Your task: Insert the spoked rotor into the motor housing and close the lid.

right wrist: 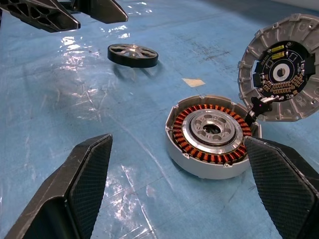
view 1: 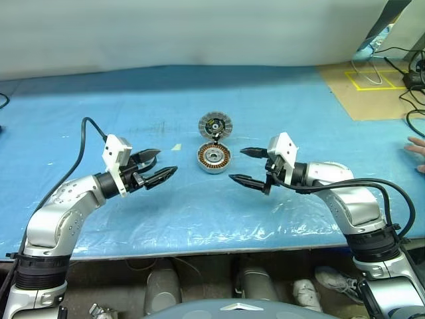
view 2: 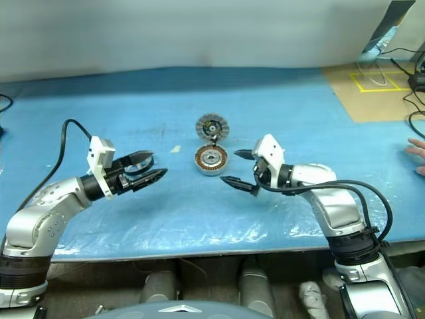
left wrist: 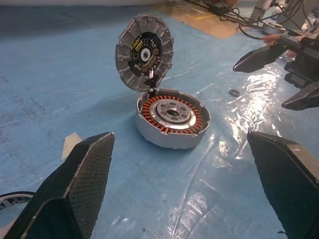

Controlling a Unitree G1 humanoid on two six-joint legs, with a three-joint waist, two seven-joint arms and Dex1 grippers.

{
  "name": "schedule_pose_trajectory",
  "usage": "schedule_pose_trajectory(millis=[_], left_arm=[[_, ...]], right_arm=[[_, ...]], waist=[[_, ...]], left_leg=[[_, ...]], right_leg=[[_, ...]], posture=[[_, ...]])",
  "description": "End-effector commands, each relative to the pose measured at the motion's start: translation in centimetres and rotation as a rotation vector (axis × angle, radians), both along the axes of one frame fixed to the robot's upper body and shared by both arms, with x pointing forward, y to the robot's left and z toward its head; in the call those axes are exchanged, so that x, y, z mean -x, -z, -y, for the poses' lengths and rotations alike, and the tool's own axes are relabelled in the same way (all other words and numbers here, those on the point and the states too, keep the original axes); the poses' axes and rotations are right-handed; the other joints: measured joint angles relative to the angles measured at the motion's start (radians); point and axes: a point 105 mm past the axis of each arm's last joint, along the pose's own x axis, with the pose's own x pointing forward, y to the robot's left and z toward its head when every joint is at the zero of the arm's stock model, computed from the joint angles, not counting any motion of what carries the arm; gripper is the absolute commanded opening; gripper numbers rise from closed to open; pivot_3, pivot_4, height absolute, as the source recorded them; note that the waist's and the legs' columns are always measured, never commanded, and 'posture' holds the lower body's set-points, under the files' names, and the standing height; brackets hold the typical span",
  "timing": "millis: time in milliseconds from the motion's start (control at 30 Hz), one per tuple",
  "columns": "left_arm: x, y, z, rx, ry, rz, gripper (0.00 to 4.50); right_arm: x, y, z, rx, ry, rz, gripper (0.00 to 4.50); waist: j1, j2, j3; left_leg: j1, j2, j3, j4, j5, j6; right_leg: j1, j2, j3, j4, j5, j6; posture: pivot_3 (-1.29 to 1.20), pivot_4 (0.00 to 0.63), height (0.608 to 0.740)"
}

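Left eye view puts the motor housing [view 1: 214, 159] on the blue table cover [view 1: 133, 106], copper windings up, midway between the two pincers. Its lid [view 1: 216, 124] stands open at the far edge, ribbed face showing, hinged upright. The spoked rotor [right wrist: 132, 55] lies flat on the cover, well apart, near the left gripper [view 1: 160, 166]. That gripper and the right gripper [view 1: 247, 166] hover on either side, both spread wide, holding nothing.

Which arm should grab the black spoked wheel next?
Probably left. The black spoked rotor lies right beside the open left gripper; the open right gripper sits beyond the round silver-grey motor housing.
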Motion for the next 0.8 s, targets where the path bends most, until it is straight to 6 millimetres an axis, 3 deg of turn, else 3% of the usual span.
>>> schedule_pose_trajectory(millis=[33, 400, 633, 800], left_arm=[[0.5, -0.7, 0.3, -0.021, 0.045, 0.028, 4.47], [0.9, -0.2, 1.1, -0.028, 0.100, 0.036, 4.47], [0.9, 0.8, 1.9, -0.012, 0.105, 0.033, 4.47], [0.8, 0.8, 2.1, 0.006, 0.085, 0.043, 4.47]], right_arm=[[0.1, -1.4, 0.6, -0.010, 0.008, 0.051, 4.45], [-0.8, -3.1, 0.6, 0.100, -0.035, 0.120, 4.45], [-1.9, -4.3, -2.7, 0.278, -0.263, 0.177, 4.45], [-3.7, -2.2, -5.1, 0.418, -0.357, 0.161, 4.45]], waist=[[0.000, 0.000, 0.000], [-0.002, 0.000, 0.000], [-0.011, 0.000, 0.000], [-0.008, 0.000, 0.000]], left_leg=[[0.000, 0.000, 0.000, 0.000, 0.000, 0.000], [0.001, 0.000, 0.000, 0.000, 0.000, 0.000], [0.002, 0.000, 0.001, 0.001, 0.000, 0.000], [0.001, 0.001, 0.001, 0.002, 0.000, 0.000]], right_leg=[[0.000, 0.000, 0.000, 0.000, 0.000, 0.000], [0.000, 0.000, 0.000, 0.001, 0.000, 0.000], [0.000, 0.001, 0.000, 0.002, 0.000, 0.000], [0.000, 0.001, 0.000, 0.002, 0.000, 0.000]], posture=[[0.00, 0.150, 0.740], [0.00, 0.150, 0.740], [0.00, 0.150, 0.740], [0.00, 0.150, 0.740]])
